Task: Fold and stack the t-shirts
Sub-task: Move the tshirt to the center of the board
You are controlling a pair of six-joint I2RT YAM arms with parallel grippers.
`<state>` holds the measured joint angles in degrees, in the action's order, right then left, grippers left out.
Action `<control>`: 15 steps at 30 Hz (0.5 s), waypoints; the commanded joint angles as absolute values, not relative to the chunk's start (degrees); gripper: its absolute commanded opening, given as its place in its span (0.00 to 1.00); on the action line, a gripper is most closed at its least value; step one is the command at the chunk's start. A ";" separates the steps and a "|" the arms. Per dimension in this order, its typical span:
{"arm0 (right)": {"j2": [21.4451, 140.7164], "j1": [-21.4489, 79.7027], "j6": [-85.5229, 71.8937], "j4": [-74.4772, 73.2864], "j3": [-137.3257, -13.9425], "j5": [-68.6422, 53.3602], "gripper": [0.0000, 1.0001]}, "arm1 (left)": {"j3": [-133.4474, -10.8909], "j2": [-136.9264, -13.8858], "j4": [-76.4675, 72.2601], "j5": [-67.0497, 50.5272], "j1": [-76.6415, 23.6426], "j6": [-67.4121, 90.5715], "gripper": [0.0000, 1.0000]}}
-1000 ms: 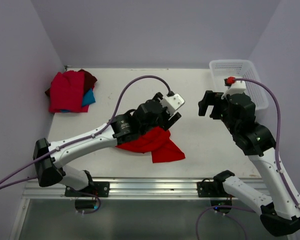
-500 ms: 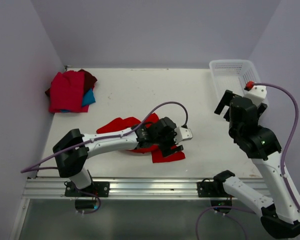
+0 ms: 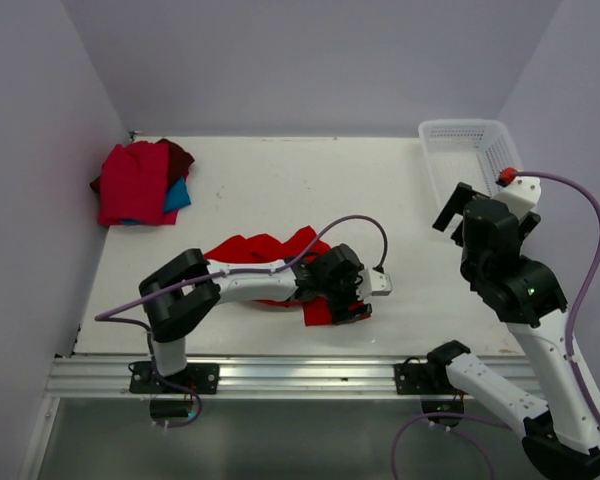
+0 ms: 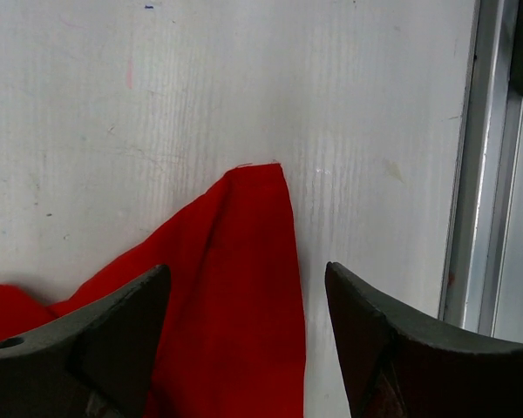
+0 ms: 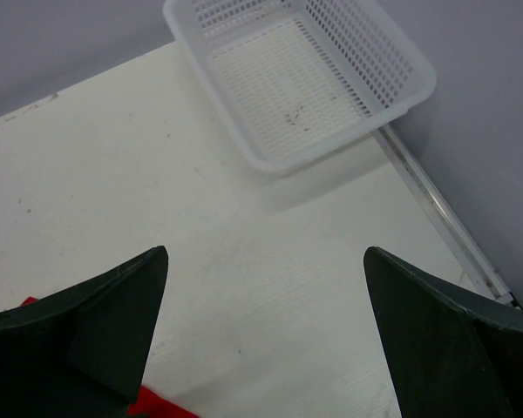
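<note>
Straddling pointed corner of soft red t-shirt (image 4: 235, 287), left claw (image 4: 244, 270) spread, right claw (image 5: 266, 251) spread.

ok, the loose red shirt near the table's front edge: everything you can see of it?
The loose red shirt is plain bright red soft cloth, unfolded and rumpled, lying on the white table near its front edge. The left arm stretches across it, hiding its middle. One pointed corner lies flat between the fingers of the open left tool; whether they touch the cloth I cannot tell. No print shows. It lies well apart from the folded stack.
</note>
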<state>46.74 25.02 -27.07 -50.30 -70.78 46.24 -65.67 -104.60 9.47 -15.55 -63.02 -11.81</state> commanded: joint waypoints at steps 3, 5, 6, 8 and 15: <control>44.91 25.05 -28.13 -50.10 -69.87 44.74 0.99 | -68.20 -108.10 3.43 -19.59 -63.11 -13.01 0.75; 44.74 24.96 -27.95 -50.10 -69.87 44.56 0.99 | -68.47 -108.54 3.08 -19.86 -63.11 -12.83 0.75; 44.65 24.96 -27.78 -50.18 -69.87 44.47 0.99 | -68.55 -108.46 2.73 -20.12 -63.11 -12.66 0.75; 44.56 25.05 -27.69 -50.01 -69.79 44.21 0.99 | -68.73 -108.72 2.20 -20.56 -63.11 -12.66 0.74; 44.91 24.96 -27.69 -49.31 -68.99 42.72 0.99 | -70.75 -109.86 -1.03 -22.41 -63.11 -13.01 0.74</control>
